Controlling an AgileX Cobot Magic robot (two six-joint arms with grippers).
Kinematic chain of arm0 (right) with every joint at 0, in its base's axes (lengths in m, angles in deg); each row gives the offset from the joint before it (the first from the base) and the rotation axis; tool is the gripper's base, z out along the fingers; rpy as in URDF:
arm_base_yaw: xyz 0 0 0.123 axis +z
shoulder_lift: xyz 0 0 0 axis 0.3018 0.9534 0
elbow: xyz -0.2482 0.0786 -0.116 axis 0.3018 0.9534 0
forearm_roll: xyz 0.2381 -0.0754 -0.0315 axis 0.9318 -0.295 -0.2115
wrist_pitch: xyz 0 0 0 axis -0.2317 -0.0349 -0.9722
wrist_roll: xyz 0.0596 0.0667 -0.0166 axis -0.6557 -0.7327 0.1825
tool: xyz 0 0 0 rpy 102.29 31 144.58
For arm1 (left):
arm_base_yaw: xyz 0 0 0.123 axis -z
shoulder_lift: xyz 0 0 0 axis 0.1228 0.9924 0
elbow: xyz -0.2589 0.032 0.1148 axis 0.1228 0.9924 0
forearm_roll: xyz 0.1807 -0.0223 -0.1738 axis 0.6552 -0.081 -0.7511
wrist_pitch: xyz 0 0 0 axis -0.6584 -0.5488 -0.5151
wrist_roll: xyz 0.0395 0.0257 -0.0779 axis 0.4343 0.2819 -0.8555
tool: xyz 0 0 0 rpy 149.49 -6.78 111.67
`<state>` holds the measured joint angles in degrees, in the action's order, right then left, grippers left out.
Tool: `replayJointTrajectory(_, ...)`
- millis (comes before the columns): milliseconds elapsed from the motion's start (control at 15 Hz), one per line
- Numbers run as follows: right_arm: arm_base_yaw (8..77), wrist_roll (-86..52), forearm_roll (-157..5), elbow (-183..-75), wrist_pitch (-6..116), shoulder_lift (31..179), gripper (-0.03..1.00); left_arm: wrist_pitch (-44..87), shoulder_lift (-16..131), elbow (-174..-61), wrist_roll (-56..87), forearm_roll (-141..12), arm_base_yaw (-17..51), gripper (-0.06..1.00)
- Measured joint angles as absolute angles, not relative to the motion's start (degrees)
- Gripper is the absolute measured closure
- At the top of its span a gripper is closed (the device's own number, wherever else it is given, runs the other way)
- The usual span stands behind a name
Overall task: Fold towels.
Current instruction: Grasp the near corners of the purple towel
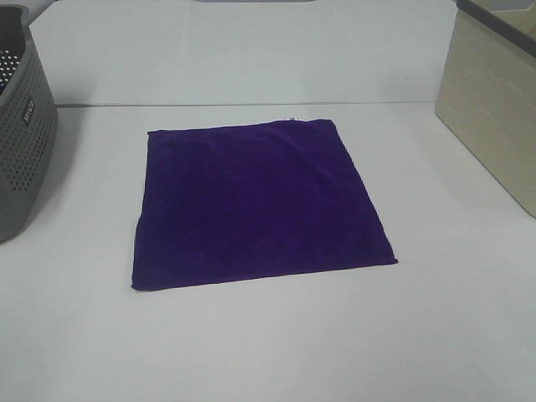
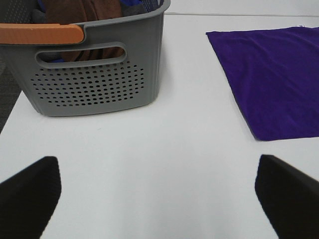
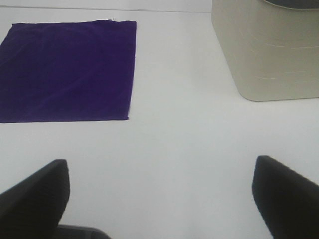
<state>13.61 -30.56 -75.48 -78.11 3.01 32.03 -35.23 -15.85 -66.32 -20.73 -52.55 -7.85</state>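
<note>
A deep purple square towel (image 1: 255, 201) lies flat and spread open in the middle of the white table, with a tiny white tag (image 1: 293, 118) at its far edge. It also shows in the left wrist view (image 2: 271, 79) and in the right wrist view (image 3: 67, 69). My left gripper (image 2: 159, 199) is open and empty over bare table, apart from the towel. My right gripper (image 3: 159, 199) is open and empty over bare table, apart from the towel. Neither gripper shows in the high view.
A grey perforated basket (image 1: 21, 142) stands at the table's left; the left wrist view shows its orange handle (image 2: 42, 34) and brown and blue cloths inside. A beige bin (image 1: 494, 105) stands at the right, also in the right wrist view (image 3: 269, 50).
</note>
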Motion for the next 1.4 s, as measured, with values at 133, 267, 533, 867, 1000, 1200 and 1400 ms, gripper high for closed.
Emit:
replayJointTrajectory(133,13.6,-32.0,-73.5,-80.3,2.3,36.9,0.01,-40.2,-8.0,-71.9,-20.7,-55.1,-7.9,-0.05)
replayJointTrajectory(267,13.6,-35.0,-72.6,-85.3,1.8,51.5,0.01,-44.1,4.0,-80.6,-20.7,-54.9,-7.9,-0.05)
replayJointTrajectory(533,13.6,-26.1,-67.3,-106.4,2.3,98.0,0.01,-43.1,41.6,-99.7,-13.1,-59.1,-7.9,-0.05)
replayJointTrajectory(867,13.6,-3.7,-41.7,-109.4,5.2,122.1,0.01,-32.4,62.0,-93.6,1.2,-85.1,-7.8,-0.05)
replayJointTrajectory(1000,13.6,3.5,-33.9,-109.4,4.7,128.4,0.01,-28.0,68.5,-91.3,8.0,-94.3,-7.8,-0.05)
replayJointTrajectory(1200,13.6,6.9,-32.4,-109.4,6.8,138.4,0.01,-19.7,80.1,-91.0,17.0,-100.0,-7.8,-0.05)
replayJointTrajectory(1400,13.6,6.9,-32.8,-109.4,8.1,141.2,0.01,-16.4,82.9,-91.0,17.2,-100.2,-7.8,-0.05)
